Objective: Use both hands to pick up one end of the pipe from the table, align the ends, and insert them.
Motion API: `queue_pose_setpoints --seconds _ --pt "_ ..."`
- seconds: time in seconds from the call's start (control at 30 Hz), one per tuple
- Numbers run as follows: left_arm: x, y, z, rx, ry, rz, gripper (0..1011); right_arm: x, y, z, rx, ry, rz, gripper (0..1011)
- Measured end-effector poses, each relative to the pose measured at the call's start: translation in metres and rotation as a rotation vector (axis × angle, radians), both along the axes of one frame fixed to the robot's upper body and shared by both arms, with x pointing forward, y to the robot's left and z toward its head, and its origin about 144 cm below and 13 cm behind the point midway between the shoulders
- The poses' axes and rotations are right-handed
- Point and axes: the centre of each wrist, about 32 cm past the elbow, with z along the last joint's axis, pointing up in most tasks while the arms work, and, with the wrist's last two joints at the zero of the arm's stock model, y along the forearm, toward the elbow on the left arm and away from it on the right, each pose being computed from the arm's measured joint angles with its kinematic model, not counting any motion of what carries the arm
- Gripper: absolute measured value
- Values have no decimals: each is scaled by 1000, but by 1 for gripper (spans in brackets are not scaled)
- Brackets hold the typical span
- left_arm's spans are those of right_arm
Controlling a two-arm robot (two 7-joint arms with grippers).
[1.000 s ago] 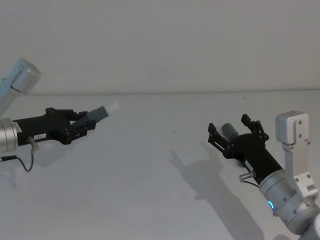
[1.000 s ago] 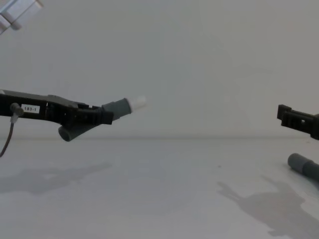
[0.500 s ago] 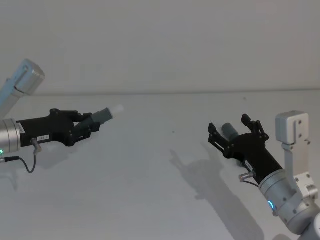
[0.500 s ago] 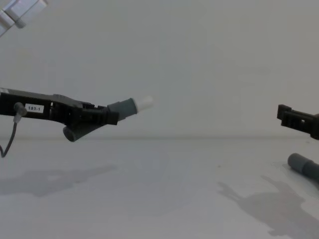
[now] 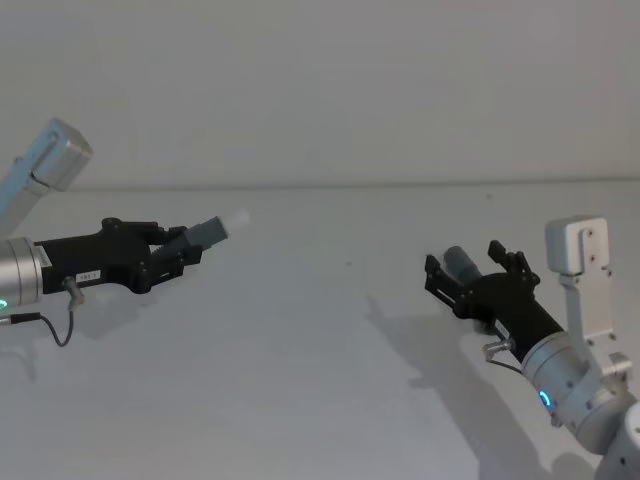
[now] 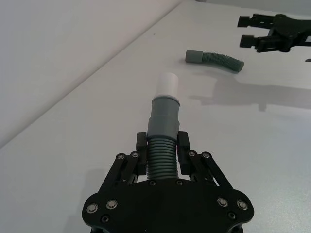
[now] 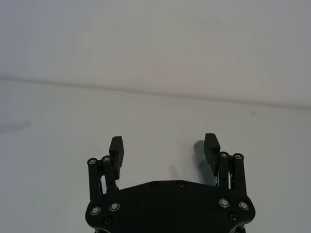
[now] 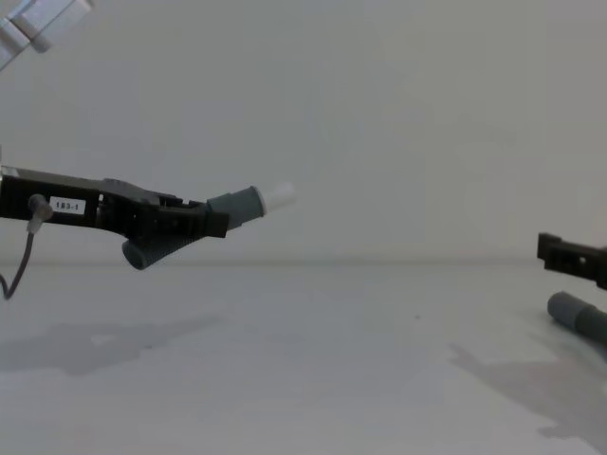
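Your left gripper (image 5: 176, 251) was raised above the left side of the table (image 5: 300, 380), its fingers clamped on the ribbed body of the white-tipped pipe piece (image 5: 204, 233). That piece pointed toward the right and tilted up, with the white tip (image 5: 237, 218) well clear of the fingers. In the chest view its other end stuck out below the claw. The small white label (image 8: 64, 205) on the gripper's side seemed to read "183-1", though you could not be sure of every digit from the chest view. A thin black cable (image 5: 58, 328) hung from a plug just behind the label.

Your right gripper (image 5: 463, 258) was low over the right side of the table with its fingers spread wide and nothing between them. The sleeve-ended pipe piece (image 6: 214, 58) lay flat on the table, slightly curved, with its wider sleeve mouth (image 6: 194, 56) turned toward the far wall (image 5: 320, 90). From the chest view the right claw sat just above that piece and apart from it. The two pieces were well apart, one in the air on the left and one on the table on the right
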Motion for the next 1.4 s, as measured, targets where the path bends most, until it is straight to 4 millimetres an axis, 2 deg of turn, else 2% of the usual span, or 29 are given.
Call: queue_pose_setpoints --seconds 0.5,0.73,1.03,1.4 --pt "0 -1 0 0 0 -3 331 26 -11 4 -30 198 -48 1002" --pt "0 -1 0 1 0 -4 331 37 -13 27 -42 299 -72 1001" --pt "0 -1 0 1 0 -4 331 42 -16 60 -58 394 -85 1002" --pt "0 -1 0 1 0 -4 331 45 -19 74 -81 464 -77 1001"
